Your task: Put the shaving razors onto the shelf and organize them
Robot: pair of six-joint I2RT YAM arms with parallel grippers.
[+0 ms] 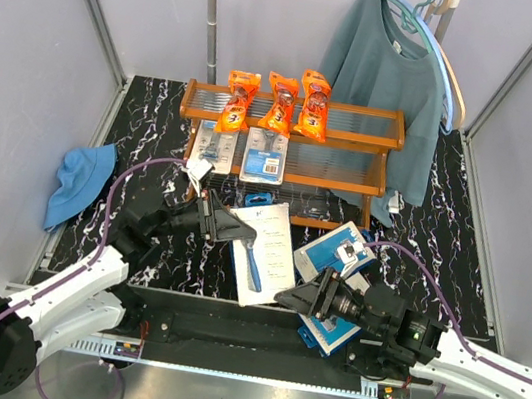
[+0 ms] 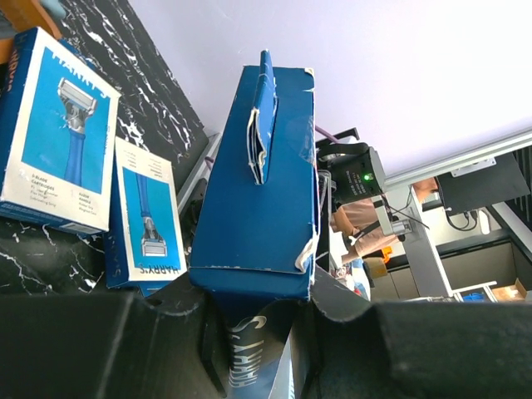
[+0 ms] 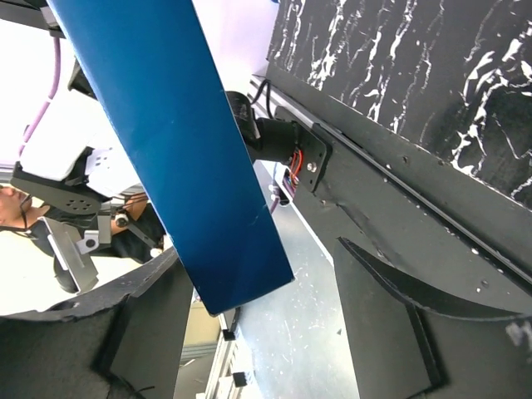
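The shelf (image 1: pixel 361 110) stands at the back. Three orange razor bags (image 1: pixel 280 104) lean on its top tier, and two blister cards (image 1: pixel 265 155) lie on the middle tier. My left gripper (image 1: pixel 216 224) is shut on one end of a flat blue and white razor box (image 1: pixel 263 250), held off the table; the left wrist view shows that box (image 2: pixel 258 208) clamped in the left gripper (image 2: pixel 253 307). My right gripper (image 1: pixel 289 296) is open at the box's near corner. The box's blue side (image 3: pixel 183 141) sits between the right gripper's (image 3: pixel 258 249) jaws, close to one finger and apart from the other.
Two more razor boxes lie on the table, one (image 1: pixel 339 252) right of centre and another (image 1: pixel 331 329) under the right arm. A blue cloth hat (image 1: pixel 82 181) lies at the left. A teal sweater (image 1: pixel 392 78) hangs on a rail behind the shelf.
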